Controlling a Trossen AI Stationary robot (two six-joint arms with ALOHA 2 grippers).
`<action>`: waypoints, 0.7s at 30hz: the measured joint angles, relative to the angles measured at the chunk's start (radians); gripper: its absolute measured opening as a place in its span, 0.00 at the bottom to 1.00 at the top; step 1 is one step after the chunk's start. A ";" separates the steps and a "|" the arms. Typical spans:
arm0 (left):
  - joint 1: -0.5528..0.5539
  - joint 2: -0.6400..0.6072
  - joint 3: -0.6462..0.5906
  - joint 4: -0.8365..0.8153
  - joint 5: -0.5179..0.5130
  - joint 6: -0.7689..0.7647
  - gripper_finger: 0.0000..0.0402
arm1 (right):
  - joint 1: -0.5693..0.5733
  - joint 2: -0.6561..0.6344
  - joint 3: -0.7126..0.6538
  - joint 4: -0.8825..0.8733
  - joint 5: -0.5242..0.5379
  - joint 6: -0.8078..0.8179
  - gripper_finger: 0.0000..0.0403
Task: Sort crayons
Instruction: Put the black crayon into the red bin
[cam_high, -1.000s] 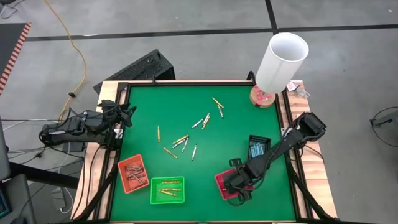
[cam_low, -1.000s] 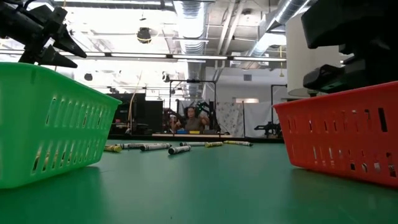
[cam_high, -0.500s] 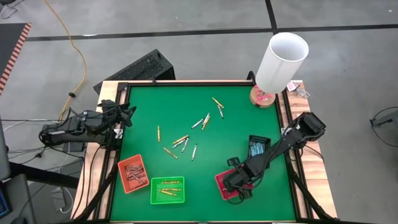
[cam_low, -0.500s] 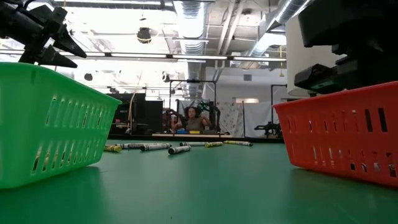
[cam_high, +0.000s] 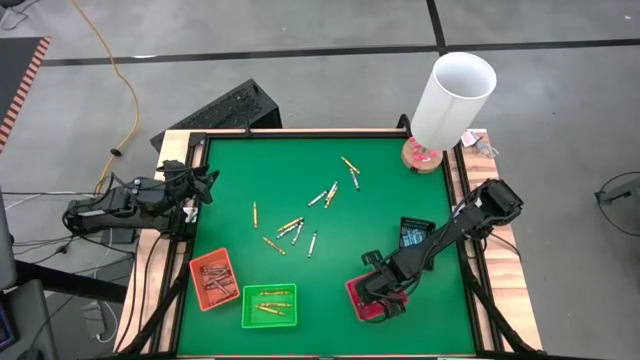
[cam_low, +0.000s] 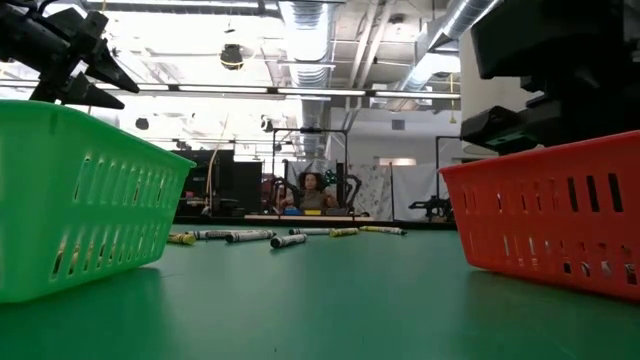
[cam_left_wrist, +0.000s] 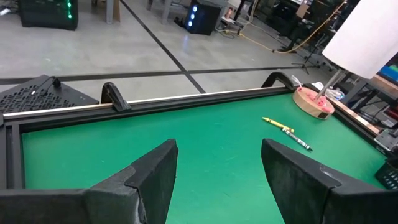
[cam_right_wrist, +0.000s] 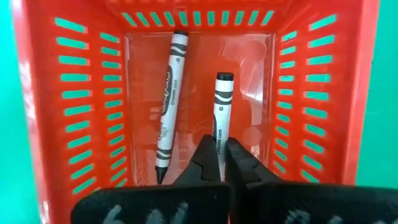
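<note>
Several loose crayons (cam_high: 300, 225) lie scattered on the green mat. My right gripper (cam_high: 380, 293) hangs over the red tray (cam_high: 358, 300), shut on a silvery grey crayon (cam_right_wrist: 219, 115). A second grey crayon (cam_right_wrist: 169, 112) lies flat on the tray's floor. My left gripper (cam_left_wrist: 217, 180) waits open at the table's left edge (cam_high: 205, 185), holding nothing. Two more crayons (cam_left_wrist: 286, 130) lie far ahead of it. My right gripper pinches the grey crayon by one end (cam_right_wrist: 218, 144) between its two fingertips (cam_right_wrist: 204, 160), coming from above and pointing steeply down into the red tray. The crayon sticks out beyond the tips along the fingers' line. Whether its free end (cam_right_wrist: 224, 77) touches the tray's floor cannot be told.
An orange tray (cam_high: 214, 279) with reddish-brown crayons and a green tray (cam_high: 269, 305) with gold ones stand near the front left. A black tray (cam_high: 413, 235) with light blue crayons sits under my right arm. A tall white cylinder (cam_high: 452, 98) stands at the far right corner.
My right gripper has rolled a little about its own line over the red tray and stayed shut on the grey crayon.
</note>
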 joint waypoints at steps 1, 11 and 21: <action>0.000 0.000 0.000 0.000 0.000 0.000 0.56 | -0.004 0.008 0.000 0.002 -0.002 -0.009 0.00; 0.000 0.000 0.000 0.001 0.000 0.000 0.56 | -0.003 0.047 0.006 -0.002 -0.025 -0.035 0.00; 0.000 0.000 0.000 0.001 -0.002 0.000 0.56 | -0.003 0.046 0.005 0.000 -0.026 0.016 0.07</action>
